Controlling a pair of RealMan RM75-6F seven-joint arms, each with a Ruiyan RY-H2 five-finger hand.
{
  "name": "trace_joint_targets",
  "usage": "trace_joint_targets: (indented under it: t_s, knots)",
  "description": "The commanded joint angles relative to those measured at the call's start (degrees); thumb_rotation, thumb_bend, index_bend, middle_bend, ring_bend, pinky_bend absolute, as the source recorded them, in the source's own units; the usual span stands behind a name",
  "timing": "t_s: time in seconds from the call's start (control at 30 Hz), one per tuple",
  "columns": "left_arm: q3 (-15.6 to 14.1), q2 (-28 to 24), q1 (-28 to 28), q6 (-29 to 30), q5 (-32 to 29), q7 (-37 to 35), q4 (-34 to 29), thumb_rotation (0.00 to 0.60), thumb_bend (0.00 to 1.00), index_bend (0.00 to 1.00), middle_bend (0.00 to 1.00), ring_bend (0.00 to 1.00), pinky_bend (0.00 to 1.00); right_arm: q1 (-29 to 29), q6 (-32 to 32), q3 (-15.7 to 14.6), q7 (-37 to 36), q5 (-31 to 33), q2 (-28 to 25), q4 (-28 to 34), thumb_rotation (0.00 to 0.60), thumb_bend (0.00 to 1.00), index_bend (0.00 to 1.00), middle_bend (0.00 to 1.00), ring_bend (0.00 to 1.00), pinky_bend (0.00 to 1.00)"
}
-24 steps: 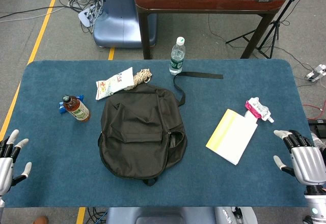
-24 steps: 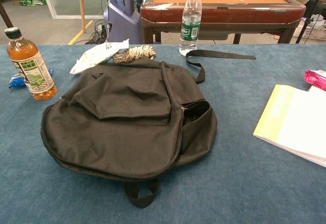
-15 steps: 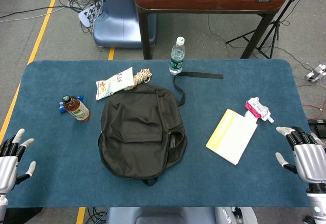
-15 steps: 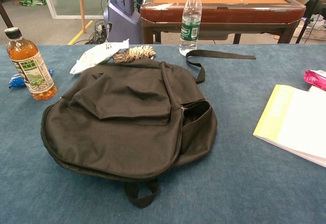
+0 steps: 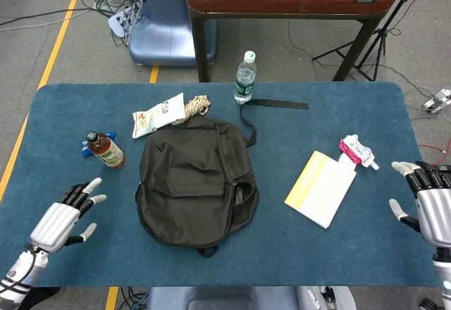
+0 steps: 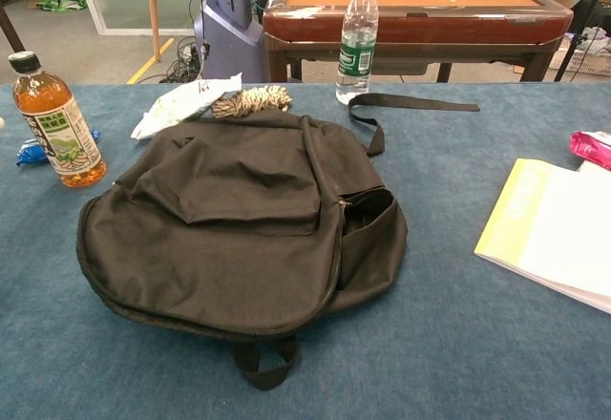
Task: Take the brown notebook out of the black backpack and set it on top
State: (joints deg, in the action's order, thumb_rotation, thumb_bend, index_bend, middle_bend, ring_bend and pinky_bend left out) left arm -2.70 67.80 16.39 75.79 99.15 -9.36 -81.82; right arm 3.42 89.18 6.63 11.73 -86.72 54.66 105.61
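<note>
L hand (image 5: 62,218), fingers spread & empty, now swings in toward the black backpack (image 5: 195,181) vs 0.5 s ago; R hand (image 5: 430,201) spread, idle, so reach is just starting.

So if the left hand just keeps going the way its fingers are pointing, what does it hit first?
Probably the tea bottle. The left hand is open over the table's near left, fingers angled up and toward the centre. That line runs near the bottle's right side, so it could slip between it and the black backpack.
</note>
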Motion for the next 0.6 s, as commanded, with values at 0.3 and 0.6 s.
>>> trace_joint_targets:
  t_s: [0.3,0.6]
  knots:
    - [-2.13,6.77,7.36,-3.61,7.50,-2.73,6.84,0.600,0.33,0.18,0.00,0.02,0.05,-0.39,0.41,-0.45,0.93,-0.13,0.24,0.59,0.600,0.27,0.25,0.26,0.17,0.31]
    - [-2.26,13.11,10.60,-1.15,10.99,-2.23,12.48,0.600,0.27,0.09,0.00,0.01,0.05,-1.17,0.90,-0.99,0.29,0.10,0.42,0.16,0.600,0.27,0.25,0.26,0.17,0.31]
